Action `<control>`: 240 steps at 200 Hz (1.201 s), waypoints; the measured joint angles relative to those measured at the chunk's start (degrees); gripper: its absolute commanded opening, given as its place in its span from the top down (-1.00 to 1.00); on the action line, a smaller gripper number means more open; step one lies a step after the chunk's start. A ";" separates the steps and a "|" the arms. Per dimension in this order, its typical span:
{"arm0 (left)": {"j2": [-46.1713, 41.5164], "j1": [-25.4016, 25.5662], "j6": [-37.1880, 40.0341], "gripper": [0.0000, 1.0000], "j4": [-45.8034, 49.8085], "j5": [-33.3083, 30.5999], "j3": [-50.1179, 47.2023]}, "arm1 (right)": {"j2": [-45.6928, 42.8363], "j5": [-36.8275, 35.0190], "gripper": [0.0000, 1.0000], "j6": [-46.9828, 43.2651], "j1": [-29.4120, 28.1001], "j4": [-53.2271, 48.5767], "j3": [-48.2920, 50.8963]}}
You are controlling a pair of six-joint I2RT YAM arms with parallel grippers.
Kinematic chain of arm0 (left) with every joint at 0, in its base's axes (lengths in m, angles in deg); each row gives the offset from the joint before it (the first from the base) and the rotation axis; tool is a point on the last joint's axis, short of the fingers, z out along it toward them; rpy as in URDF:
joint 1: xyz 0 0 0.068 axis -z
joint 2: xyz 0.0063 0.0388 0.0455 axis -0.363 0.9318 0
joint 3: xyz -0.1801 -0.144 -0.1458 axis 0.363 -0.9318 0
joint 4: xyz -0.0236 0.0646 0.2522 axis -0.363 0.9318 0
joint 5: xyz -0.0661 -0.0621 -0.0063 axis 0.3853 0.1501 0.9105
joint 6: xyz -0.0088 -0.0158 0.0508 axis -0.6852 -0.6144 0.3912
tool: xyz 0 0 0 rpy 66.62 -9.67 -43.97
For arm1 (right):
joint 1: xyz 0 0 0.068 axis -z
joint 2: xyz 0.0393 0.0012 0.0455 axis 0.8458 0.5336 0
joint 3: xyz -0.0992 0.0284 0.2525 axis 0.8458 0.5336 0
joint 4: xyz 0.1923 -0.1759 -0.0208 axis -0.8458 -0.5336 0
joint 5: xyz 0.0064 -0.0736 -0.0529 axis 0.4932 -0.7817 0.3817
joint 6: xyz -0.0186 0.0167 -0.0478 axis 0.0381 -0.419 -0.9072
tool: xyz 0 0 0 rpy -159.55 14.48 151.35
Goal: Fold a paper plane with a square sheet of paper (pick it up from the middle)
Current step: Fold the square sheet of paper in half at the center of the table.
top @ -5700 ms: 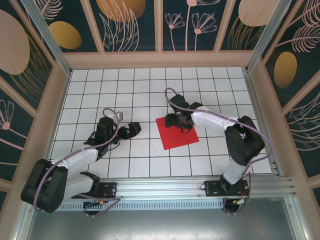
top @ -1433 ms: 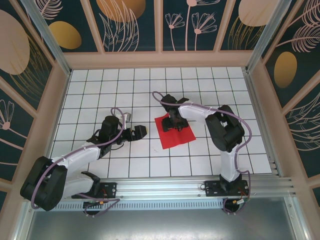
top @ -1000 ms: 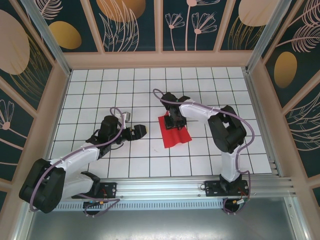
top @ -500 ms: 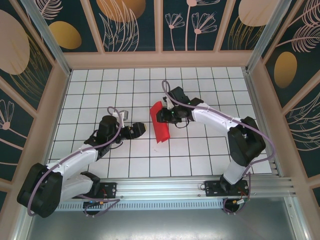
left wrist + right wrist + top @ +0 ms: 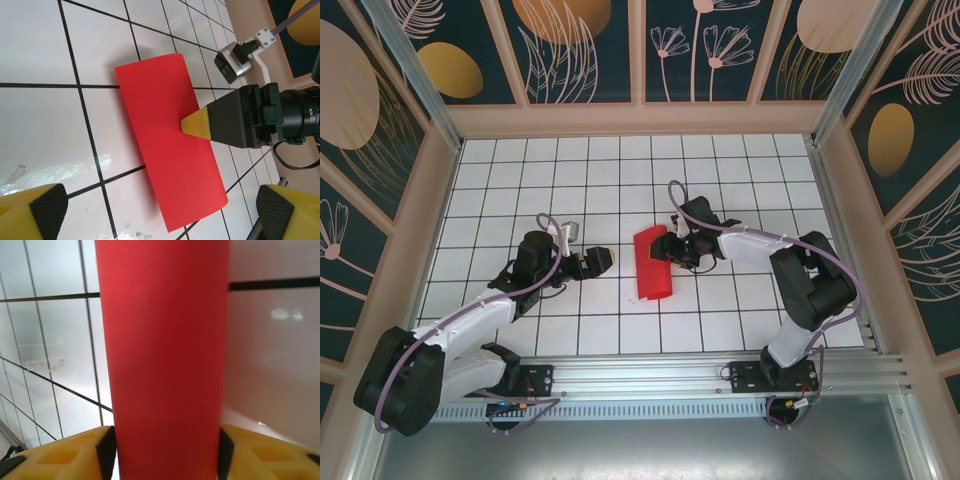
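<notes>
My right end effector [image 5: 164, 440] is at the thin bright red paper sheet [image 5: 653, 265]. In the right wrist view the red band fills the whole gap and reaches both black pads [image 5: 106, 452] on the yellow fingers. I cannot tell whether or not the jaws are pressing the sheet. The red paper sheet is folded over loosely into a plain rectangle, with one long side rounded rather than creased. It lies on the white gridded tabletop [image 5: 520, 170] near the middle, its long sides running away from the arm bases. In the left wrist view I see one yellow fingertip [image 5: 192, 125] of the right end effector resting on the sheet's top face, at the long edge on that arm's side. My left end effector [image 5: 601, 260] is released, its jaws spread wide, raised well over the tabletop just to the left of the sheet and apart from it. Its fingers [image 5: 45, 210] sit in the bottom corners of the left wrist view, pointing toward the sheet and holding nothing.
</notes>
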 measured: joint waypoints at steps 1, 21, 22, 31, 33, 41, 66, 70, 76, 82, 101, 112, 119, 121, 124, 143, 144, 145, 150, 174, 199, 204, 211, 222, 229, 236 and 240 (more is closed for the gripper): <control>0.02 0.02 -0.02 -0.95 0.00 0.02 0.00 | -0.09 -0.04 -0.26 0.00 0.11 -0.07 0.11; 0.94 0.85 -0.04 -0.85 0.02 0.44 0.13 | -1.46 -0.28 -0.40 -0.55 1.79 -0.13 1.31; 1.01 0.92 -0.07 -0.84 0.00 0.44 0.13 | -1.60 -0.37 -0.40 -0.61 1.95 -0.15 1.40; 1.73 1.57 0.07 -0.76 0.04 0.44 0.52 | -2.38 -0.76 -0.42 -0.98 2.62 -0.39 1.75; 1.90 1.75 -0.02 -0.74 0.02 0.42 0.59 | -2.56 -0.87 -0.43 -1.07 2.78 -0.48 1.79; 2.62 2.32 -0.15 -0.67 0.04 0.37 1.05 | -3.06 -1.44 -0.44 -1.14 3.26 -0.57 1.95; 4.72 3.96 -0.39 -0.50 0.04 0.15 2.45 | -3.85 -2.62 -0.40 -1.57 4.04 -0.96 2.32; 5.01 4.17 -0.46 -0.48 0.04 -0.04 2.64 | -3.93 -2.84 -0.37 -1.75 4.09 -1.01 2.49; 5.49 4.61 -0.57 -0.46 0.09 -0.35 2.97 | -4.04 -2.99 -0.35 -2.14 4.17 -1.18 2.80; 5.99 5.18 -0.63 -0.44 0.13 -0.79 3.37 | -4.15 -3.02 -0.33 -2.49 4.26 -1.40 3.10; 7.67 7.04 -0.96 -0.32 0.17 -1.81 4.63 | -4.28 -2.95 -0.28 -3.85 4.70 -2.71 3.61; 8.68 8.04 -1.16 -0.24 0.22 -2.60 5.40 | -4.33 -2.93 -0.22 -4.59 4.92 -3.28 3.63; 9.35 8.66 -1.46 -0.22 0.20 -2.95 5.92 | -4.33 -2.80 -0.21 -5.16 4.98 -3.56 3.63; 9.62 8.83 -1.68 -0.21 0.17 -3.10 6.08 | -4.33 -2.75 -0.21 -5.51 5.03 -3.65 3.63; 9.88 9.07 -1.70 -0.20 0.20 -3.32 6.29 | -4.33 -2.73 -0.21 -5.66 5.05 -3.76 3.63; 11.78 10.45 -2.60 -0.13 0.04 -4.63 7.65 | -4.33 -2.58 -0.21 -6.91 5.14 -4.39 3.63; 11.82 10.49 -2.58 -0.13 0.04 -4.70 7.67 | -4.33 -2.58 -0.21 -7.02 5.14 -4.46 3.63; 11.96 10.58 -2.58 -0.11 0.02 -4.85 7.76 | -4.33 -2.58 -0.21 -7.06 5.14 -4.50 3.63; 12.37 10.88 -3.04 -0.08 -0.13 -5.25 7.93 | -4.33 -2.58 -0.21 -7.23 5.14 -4.68 3.63; 13.81 11.72 -4.44 -0.06 -1.20 -6.86 8.13 | -4.26 -2.58 -0.21 -7.91 5.22 -5.29 3.63; 14.84 12.04 -5.84 -0.06 -1.99 -8.24 8.15 | -3.43 -2.58 -0.22 -7.76 5.22 -5.18 3.58; 15.02 12.04 -6.12 -0.06 -2.23 -8.41 8.15 | -3.17 -2.56 -0.21 -7.52 5.22 -5.07 3.58; 15.23 12.04 -6.49 -0.06 -2.45 -8.72 8.15 | -2.80 -2.58 -0.21 -7.21 5.22 -4.92 3.56; 15.58 12.04 -6.78 -0.06 -2.89 -8.87 8.15 | -2.34 -2.58 -0.21 -6.80 5.20 -4.66 3.58; 15.80 12.07 -6.91 -0.06 -3.06 -8.90 8.15 | -2.10 -2.60 -0.21 -6.45 5.16 -4.44 3.58; 15.96 12.07 -6.99 -0.06 -3.10 -8.90 8.15 | -1.92 -2.60 -0.21 -5.99 5.14 -4.20 3.58; 16.06 12.07 -7.08 -0.05 -3.17 -8.90 8.15 | -1.86 -2.62 -0.22 -5.77 5.09 -4.07 3.58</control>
